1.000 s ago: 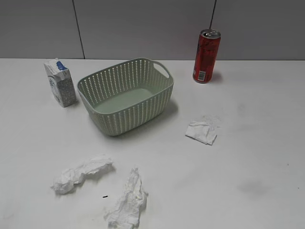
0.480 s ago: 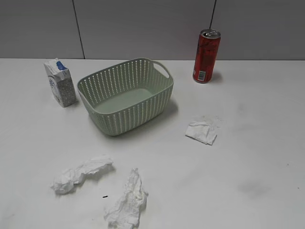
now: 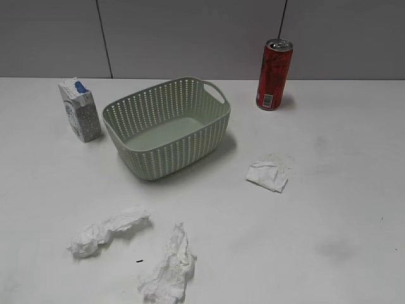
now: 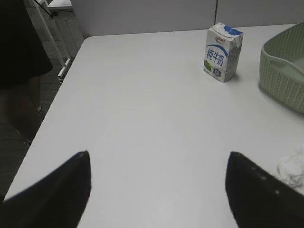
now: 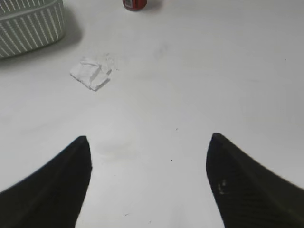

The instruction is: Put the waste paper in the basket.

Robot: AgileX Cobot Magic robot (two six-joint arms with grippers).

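The sage-green basket (image 3: 166,126) stands empty at the back left of the white table; its corner shows in the left wrist view (image 4: 285,71) and the right wrist view (image 5: 28,23). Three white paper wads lie on the table: a small flat one (image 3: 267,175) to the basket's right, also in the right wrist view (image 5: 91,74), a long twisted one (image 3: 106,231) at the front left, whose end shows in the left wrist view (image 4: 292,167), and another (image 3: 169,266) at the front edge. My left gripper (image 4: 156,159) and right gripper (image 5: 148,142) are open and empty over bare table. Neither arm shows in the exterior view.
A blue-and-white milk carton (image 3: 80,109) stands left of the basket, also in the left wrist view (image 4: 222,52). A red can (image 3: 274,74) stands at the back right. The table's left edge (image 4: 52,109) drops to the floor, where a person's legs stand.
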